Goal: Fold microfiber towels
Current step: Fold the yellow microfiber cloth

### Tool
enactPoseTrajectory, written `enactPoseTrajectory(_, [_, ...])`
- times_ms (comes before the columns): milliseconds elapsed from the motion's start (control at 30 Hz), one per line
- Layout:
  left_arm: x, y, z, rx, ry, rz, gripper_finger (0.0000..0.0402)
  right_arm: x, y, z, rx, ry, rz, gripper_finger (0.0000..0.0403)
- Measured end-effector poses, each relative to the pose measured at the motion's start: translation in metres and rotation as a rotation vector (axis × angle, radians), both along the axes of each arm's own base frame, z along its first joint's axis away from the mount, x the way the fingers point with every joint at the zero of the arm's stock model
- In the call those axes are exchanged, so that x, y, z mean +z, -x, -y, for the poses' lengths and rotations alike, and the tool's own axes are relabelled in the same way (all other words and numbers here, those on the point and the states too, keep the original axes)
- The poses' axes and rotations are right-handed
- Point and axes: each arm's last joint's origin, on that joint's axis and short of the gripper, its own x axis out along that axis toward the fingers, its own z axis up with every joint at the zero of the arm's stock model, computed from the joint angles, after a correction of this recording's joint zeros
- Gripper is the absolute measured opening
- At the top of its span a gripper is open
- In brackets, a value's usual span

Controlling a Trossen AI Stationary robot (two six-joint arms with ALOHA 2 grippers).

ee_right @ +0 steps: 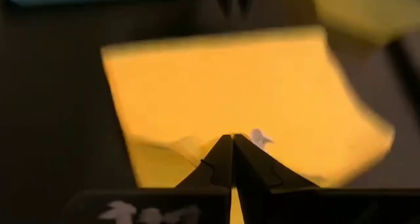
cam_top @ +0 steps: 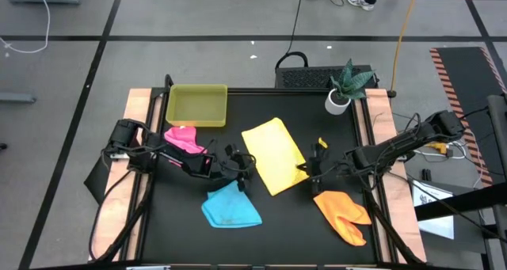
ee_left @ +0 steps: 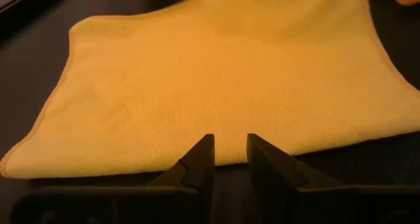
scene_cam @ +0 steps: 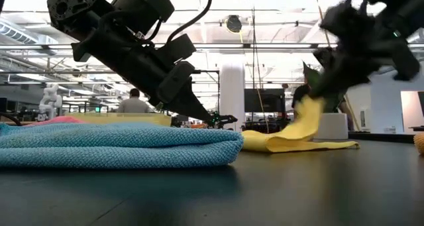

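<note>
Yellow towel (cam_top: 275, 154) spread flat, right-hand edge lifted, pinched by right gripper (cam_top: 310, 169).

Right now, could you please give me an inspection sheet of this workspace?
Surface: black table top, wooden side rails.
Job's things: yellow microfiber towel at centre, one edge lifted; sky blue towel folded; pink towel and orange towel crumpled.
Clutter: yellow-green plastic tray; small potted plant.
Grippers: left gripper open before the yellow towel's edge; right gripper shut on its opposite edge.
Cables: orange cord on the floor.
Surroundings: a person beyond the table.
</note>
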Motion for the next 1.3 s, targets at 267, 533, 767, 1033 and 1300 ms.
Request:
enactPoseTrajectory(267, [0.0, 0.0, 0.0, -0.002, 0.0, -0.005, 0.0092, -0.012, 0.012, 0.002, 0.03, 0.078, -0.175, 0.0])
enactPoseTrajectory(533, [-0.001, 0.0, 0.001, -0.003, -0.001, -0.006, 0.0092, -0.021, 0.026, 0.007, -0.117, -0.007, -0.311, 0.0])
enactPoseTrajectory(767, [-0.001, 0.001, 0.003, -0.008, 0.0, -0.006, 0.0092, -0.022, 0.026, 0.007, -0.103, 0.033, -0.321, 0.0014])
enactPoseTrajectory(1033, [-0.002, 0.002, 0.004, -0.013, -0.002, -0.021, 0.0092, -0.02, 0.025, 0.01, -0.14, 0.139, -0.284, 0.0055])
enactPoseTrajectory(1300, [-0.002, 0.002, 0.004, -0.011, -0.001, -0.019, 0.0092, -0.028, 0.037, 0.014, -0.224, 0.112, -0.368, 0.0072])
